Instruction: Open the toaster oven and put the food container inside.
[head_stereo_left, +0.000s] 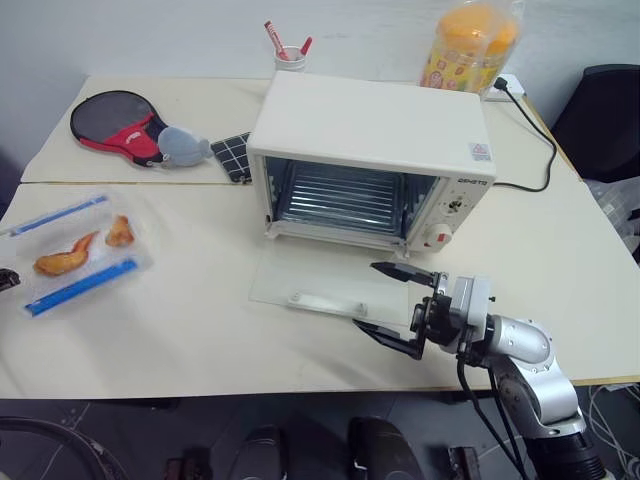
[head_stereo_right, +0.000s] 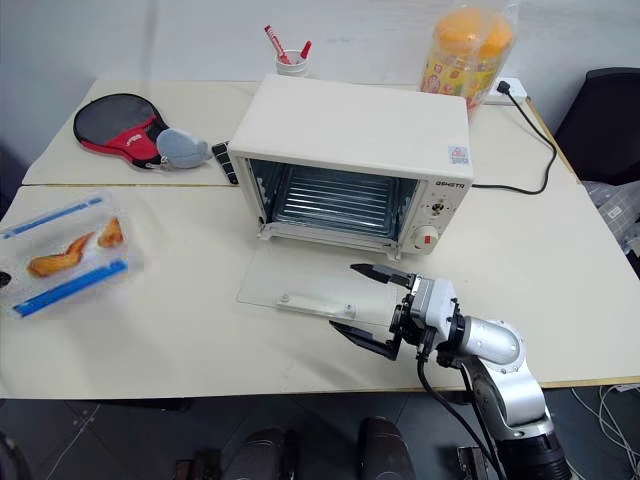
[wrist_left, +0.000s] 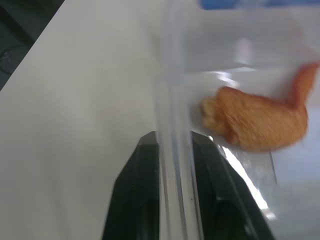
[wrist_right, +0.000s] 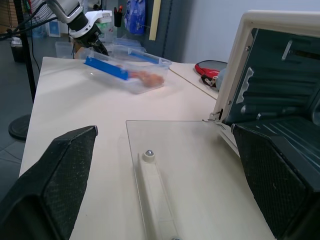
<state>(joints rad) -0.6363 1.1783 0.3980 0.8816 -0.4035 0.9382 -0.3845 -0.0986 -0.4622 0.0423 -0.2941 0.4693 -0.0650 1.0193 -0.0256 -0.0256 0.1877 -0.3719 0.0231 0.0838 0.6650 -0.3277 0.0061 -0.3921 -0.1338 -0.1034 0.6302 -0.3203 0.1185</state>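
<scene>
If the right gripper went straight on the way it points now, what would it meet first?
Probably nothing close: the open right gripper points across the table above the flat-lying glass oven door. Farther along that line stands the clear plastic food container with blue clips, though depth is uncertain.

Cream-white toaster oven (head_stereo_left: 375, 128), blue-clipped clear food container (head_stereo_left: 75, 250), orange pieces inside

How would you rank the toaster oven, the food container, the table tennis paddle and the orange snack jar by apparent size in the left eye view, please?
1. toaster oven
2. food container
3. table tennis paddle and orange snack jar: too alike to rank.
</scene>
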